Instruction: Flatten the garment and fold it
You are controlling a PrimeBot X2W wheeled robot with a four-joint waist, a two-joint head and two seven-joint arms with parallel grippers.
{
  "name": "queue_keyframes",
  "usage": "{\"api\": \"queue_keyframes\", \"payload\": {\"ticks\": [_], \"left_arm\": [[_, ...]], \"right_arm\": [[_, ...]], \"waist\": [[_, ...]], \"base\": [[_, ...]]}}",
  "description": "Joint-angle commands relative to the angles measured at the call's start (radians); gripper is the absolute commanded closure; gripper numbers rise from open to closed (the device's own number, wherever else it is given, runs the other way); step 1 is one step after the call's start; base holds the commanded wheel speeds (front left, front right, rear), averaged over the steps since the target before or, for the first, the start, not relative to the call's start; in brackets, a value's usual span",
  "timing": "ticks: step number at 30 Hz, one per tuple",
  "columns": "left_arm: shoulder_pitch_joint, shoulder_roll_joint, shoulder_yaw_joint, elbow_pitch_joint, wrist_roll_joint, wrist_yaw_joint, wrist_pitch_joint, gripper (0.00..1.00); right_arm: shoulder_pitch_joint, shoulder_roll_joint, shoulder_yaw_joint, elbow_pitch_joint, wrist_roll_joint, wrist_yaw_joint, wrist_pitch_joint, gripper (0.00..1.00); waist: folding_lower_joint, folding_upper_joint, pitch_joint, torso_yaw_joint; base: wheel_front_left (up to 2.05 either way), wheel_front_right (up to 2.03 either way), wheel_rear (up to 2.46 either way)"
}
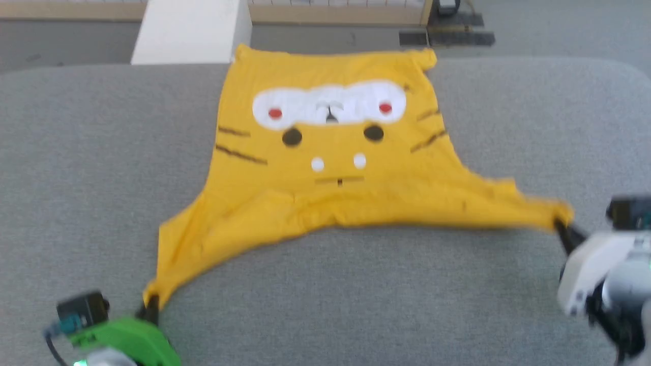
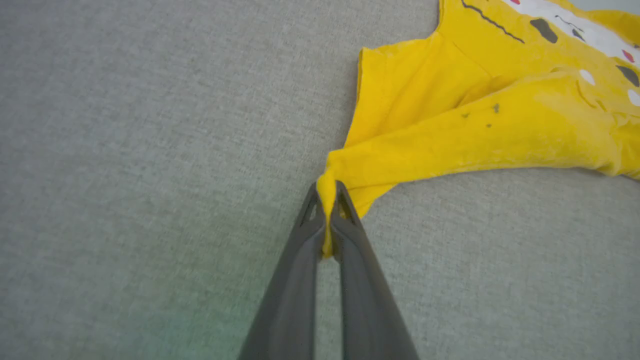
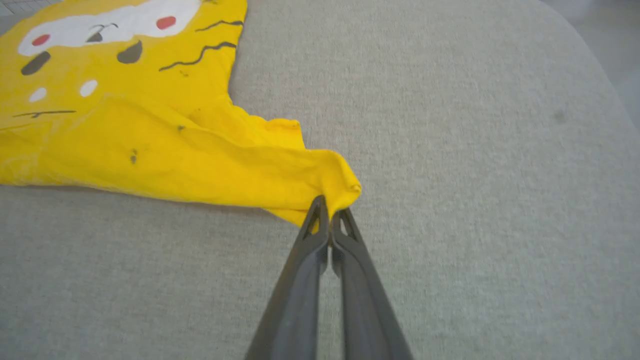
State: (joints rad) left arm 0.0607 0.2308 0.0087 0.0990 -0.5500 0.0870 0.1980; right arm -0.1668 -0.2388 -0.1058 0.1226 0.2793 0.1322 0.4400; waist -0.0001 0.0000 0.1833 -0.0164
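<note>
A grey fabric-covered table (image 1: 91,152) with rounded corners spans the head view. Beyond its far edge, at 11 o'clock, stands a white block (image 1: 190,30). A wooden rail (image 1: 330,15) runs along 12 o'clock. At 1 o'clock, dark flat pieces (image 1: 447,36) lie on the grey floor (image 1: 559,25).

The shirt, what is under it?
The shirt lies on a grey cloth surface, which shows all around it. Anything directly beneath the shirt is covered.
</note>
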Motion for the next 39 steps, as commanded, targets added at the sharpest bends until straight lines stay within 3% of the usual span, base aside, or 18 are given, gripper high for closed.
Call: {"api": "queue_keyframes", "payload": {"ticks": [1,9,18,23,25,26,39], "left_arm": [[0.047,-0.006,0.001,-0.001,-0.008,0.011,0.000,1.00],[0.177,-0.039,0.018,-0.003,-0.034,0.050,0.004,1.00],[0.229,-0.056,0.042,0.019,-0.057,0.071,-0.013,1.00],[0.231,-0.062,0.042,0.017,-0.062,0.069,-0.027,1.00],[0.222,-0.067,0.044,0.009,-0.066,0.062,-0.046,1.00],[0.218,-0.068,0.043,0.005,-0.066,0.058,-0.056,1.00],[0.176,-0.062,0.001,-0.064,-0.031,0.038,-0.097,1.00]], "right_arm": [[0.051,0.025,-0.025,-0.019,-0.025,-0.002,0.022,1.00],[0.258,0.173,-0.200,-0.078,-0.079,-0.002,0.165,1.00],[0.386,0.188,-0.253,-0.044,0.044,-0.002,0.330,1.00],[0.402,0.188,-0.245,-0.030,0.052,-0.002,0.328,1.00],[0.393,0.188,-0.241,-0.039,0.049,-0.002,0.290,0.50],[0.387,0.188,-0.240,-0.046,0.053,-0.002,0.267,0.00],[0.219,0.189,-0.200,-0.189,0.006,-0.002,-0.080,0.00]], "waist": [[0.0001,0.0000,-0.053,0.020],[0.0001,0.0000,-0.065,0.033],[0.0001,0.0000,-0.060,0.046],[0.0001,0.0000,-0.060,0.046],[0.0001,0.0000,-0.063,0.048],[0.0001,0.0000,-0.065,0.049],[0.0001,0.0000,-0.071,0.099]], "base": [[0.00,0.00,0.00],[0.00,0.00,0.00],[0.00,0.00,0.00],[0.00,0.00,0.00],[0.00,0.00,0.00],[0.00,0.00,0.00],[0.00,0.00,0.00]]}}
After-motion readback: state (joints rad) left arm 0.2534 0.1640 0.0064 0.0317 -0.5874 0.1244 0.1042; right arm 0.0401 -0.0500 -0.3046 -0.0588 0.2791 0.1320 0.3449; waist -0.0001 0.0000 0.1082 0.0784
